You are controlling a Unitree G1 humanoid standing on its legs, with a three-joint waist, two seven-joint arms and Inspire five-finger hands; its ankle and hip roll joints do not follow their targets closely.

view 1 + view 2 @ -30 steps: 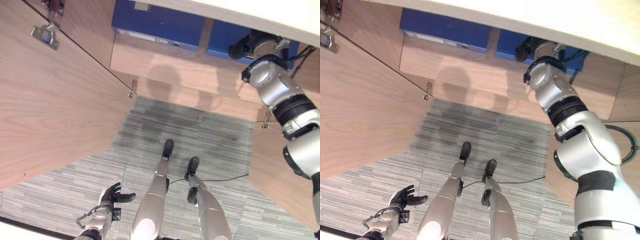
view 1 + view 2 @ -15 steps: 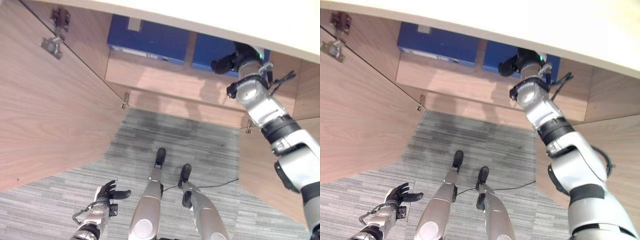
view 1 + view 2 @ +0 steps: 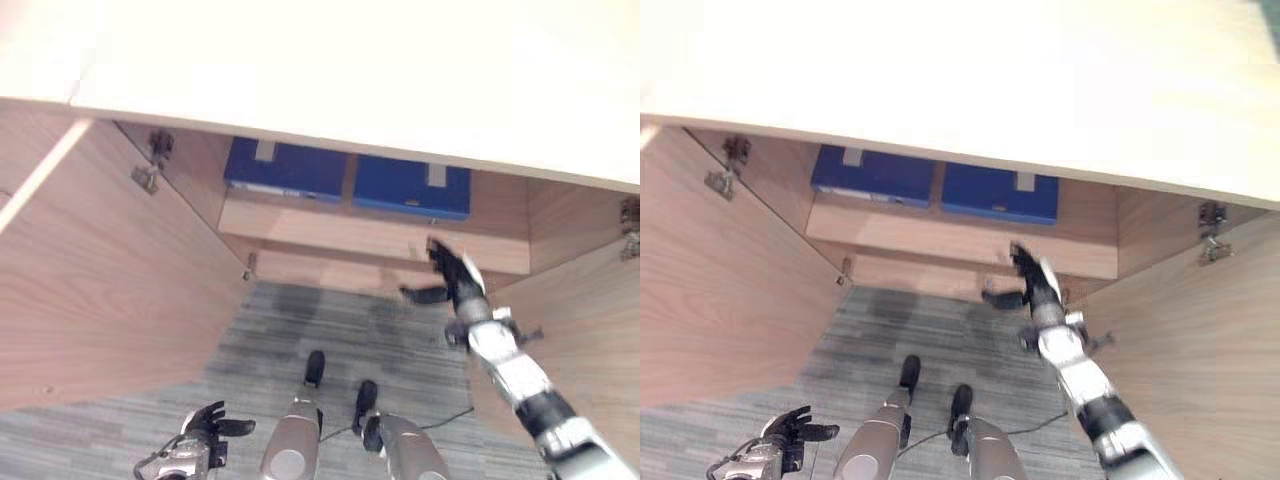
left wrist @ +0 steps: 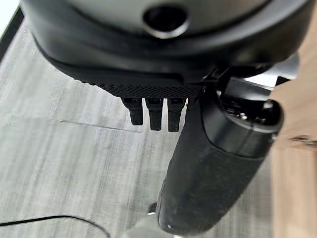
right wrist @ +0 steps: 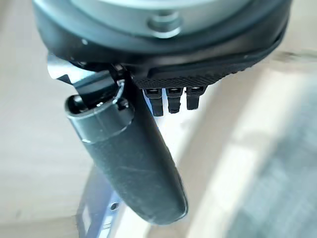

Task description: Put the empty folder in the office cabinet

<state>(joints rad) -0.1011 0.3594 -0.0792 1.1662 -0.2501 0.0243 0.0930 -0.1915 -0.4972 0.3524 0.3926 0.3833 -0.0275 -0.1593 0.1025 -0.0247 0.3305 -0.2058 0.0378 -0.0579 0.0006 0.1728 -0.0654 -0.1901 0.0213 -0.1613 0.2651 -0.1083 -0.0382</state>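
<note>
Grey carpet lies below an open wooden cabinet where two blue folders sit side by side on the shelf, the right hand empty with fingers spread before it, the left hand relaxed low.

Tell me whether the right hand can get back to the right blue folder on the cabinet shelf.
Probably yes. The right hand hangs open just outside the shelf, below the right blue folder. Both cabinet doors stand open, and nothing lies between them.
</note>
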